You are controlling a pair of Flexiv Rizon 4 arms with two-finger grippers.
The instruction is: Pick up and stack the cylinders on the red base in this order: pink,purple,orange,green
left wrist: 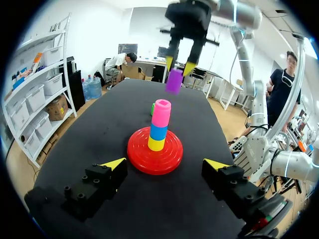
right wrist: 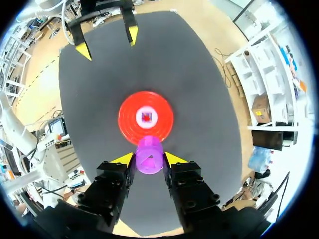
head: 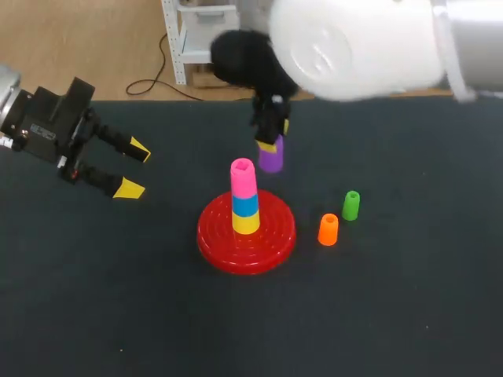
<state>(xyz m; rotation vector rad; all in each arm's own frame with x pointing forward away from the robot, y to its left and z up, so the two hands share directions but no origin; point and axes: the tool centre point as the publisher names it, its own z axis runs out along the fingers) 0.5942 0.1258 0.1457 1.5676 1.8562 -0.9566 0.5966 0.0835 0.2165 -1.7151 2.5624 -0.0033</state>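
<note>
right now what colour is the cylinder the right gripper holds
Purple. The purple cylinder shows best in the right wrist view, held by the right gripper.

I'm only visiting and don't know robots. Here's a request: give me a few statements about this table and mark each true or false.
1. The right fingers hold the purple cylinder. True.
2. The pink cylinder is topmost on the red base. True.
3. The orange cylinder sits on the base. False: it stands on the table, beside the green cylinder.
4. The left fingers hold a cylinder. False: they are open and empty.
</note>
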